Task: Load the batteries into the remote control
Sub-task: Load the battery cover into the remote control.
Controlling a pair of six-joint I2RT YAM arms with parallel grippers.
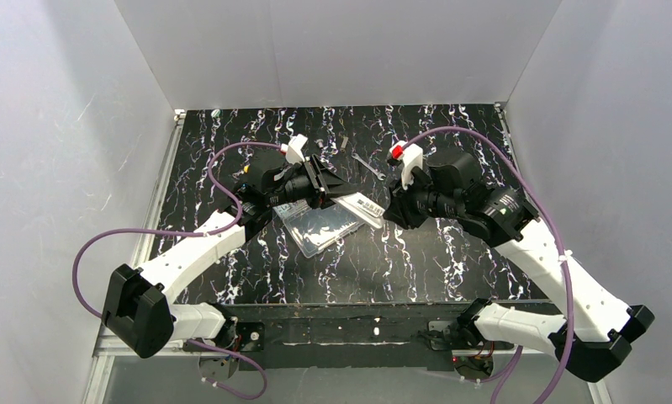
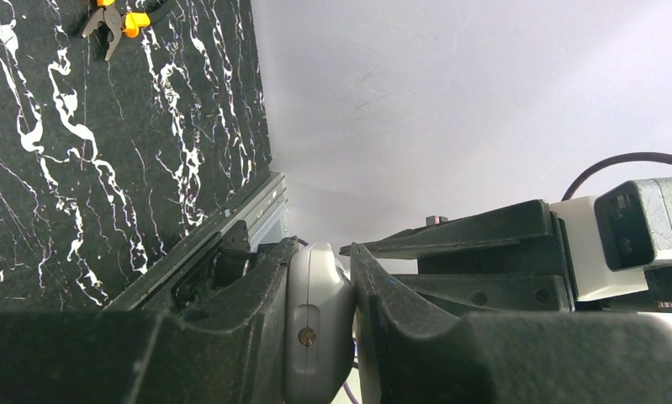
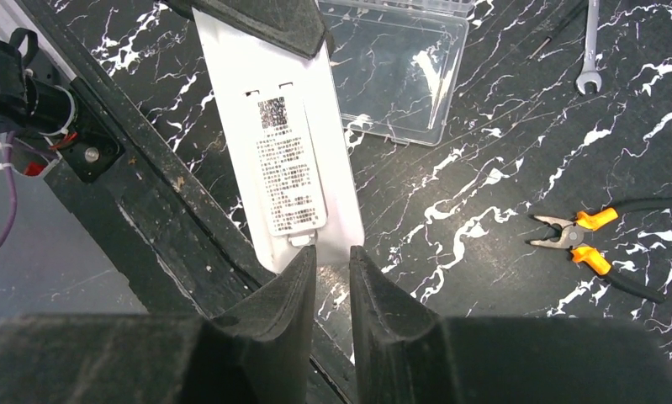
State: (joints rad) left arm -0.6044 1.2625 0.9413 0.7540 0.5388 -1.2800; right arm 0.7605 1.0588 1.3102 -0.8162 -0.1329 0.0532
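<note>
The left gripper (image 2: 320, 269) is clamped firmly on the remote control (image 3: 277, 126), labelled back facing the right gripper (image 3: 332, 257). That one, jaws nearly together and holding nothing, sits at the cover latch (image 3: 297, 240). The step seems to be opening the compartment; next it must catch the latch precisely.

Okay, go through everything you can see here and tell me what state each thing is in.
Left claw: shut on the far end of the remote control.
Right claw: slightly open, tips at the remote's near end.
Remote control: held by one end, label side up, battery cover on.
Clear plastic box: on the table, looks empty.
Pliers: lying flat, untouched.
Wrench: lying flat, untouched.
</note>
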